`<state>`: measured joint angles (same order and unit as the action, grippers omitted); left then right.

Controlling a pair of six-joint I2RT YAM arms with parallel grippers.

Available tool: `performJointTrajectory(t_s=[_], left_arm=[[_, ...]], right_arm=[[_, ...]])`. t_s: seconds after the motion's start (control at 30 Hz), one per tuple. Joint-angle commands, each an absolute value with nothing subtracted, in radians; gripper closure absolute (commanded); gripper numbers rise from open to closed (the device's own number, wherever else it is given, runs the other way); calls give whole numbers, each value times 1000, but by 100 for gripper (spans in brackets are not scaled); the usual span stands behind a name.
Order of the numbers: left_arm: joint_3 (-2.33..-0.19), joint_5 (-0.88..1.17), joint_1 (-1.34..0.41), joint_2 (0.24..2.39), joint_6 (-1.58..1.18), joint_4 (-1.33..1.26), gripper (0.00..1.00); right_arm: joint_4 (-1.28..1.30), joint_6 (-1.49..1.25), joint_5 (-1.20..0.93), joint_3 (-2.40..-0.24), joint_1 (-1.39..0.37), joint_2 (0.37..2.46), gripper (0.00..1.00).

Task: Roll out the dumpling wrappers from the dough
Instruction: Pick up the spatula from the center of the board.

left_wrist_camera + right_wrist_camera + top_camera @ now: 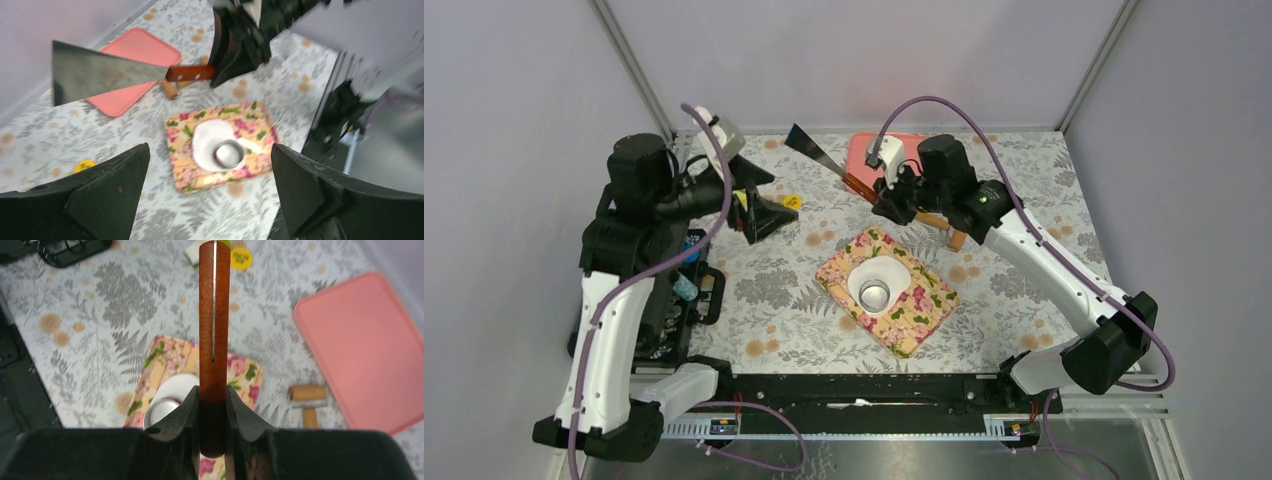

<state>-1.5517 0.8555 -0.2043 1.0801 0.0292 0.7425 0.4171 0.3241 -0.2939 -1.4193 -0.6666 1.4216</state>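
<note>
The dough (876,277) lies as a flat white sheet on a floral board (919,315) at the table's middle, with a shiny metal ring (876,295) standing on it. My right gripper (886,196) is shut on the red-brown handle (214,315) of a scraper, above the table behind the board; its metal blade (810,146) points back-left. My left gripper (764,205) hangs open and empty left of the board, looking down at the dough (209,134) and ring (229,154). No separate dumpling wrappers are in view.
A pink tray (862,158) lies at the back, partly under the right arm. A wooden rolling pin (955,236) rests right of the board. A black rack (686,292) stands at the left edge. A yellow sticker (792,202) lies near the left gripper.
</note>
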Motion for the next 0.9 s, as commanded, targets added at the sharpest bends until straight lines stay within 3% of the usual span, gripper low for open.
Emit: performJointTrajectory(t_s=[0.0,0.1,0.33,0.6,0.87], left_arm=[[-1510,784,-199,1042,473,953,1],[-1450,715,-199,1009,551,901,1],[-1514,786,-248,1107,721,1006,1],[-1483,626,-508,1193,770,1052,1],[-1514,538,-594,1319,832,1213,2]], right_arm=[[577,356,-528,-1426,-592,1376,100],[651,439,-669,-1382,-587,1350,100],[852,636,-852,-1328,-587,1379,100],[889,667,-787,-1316,-631,1465,100],[888,692,-746,-1301,-651,1444,100]])
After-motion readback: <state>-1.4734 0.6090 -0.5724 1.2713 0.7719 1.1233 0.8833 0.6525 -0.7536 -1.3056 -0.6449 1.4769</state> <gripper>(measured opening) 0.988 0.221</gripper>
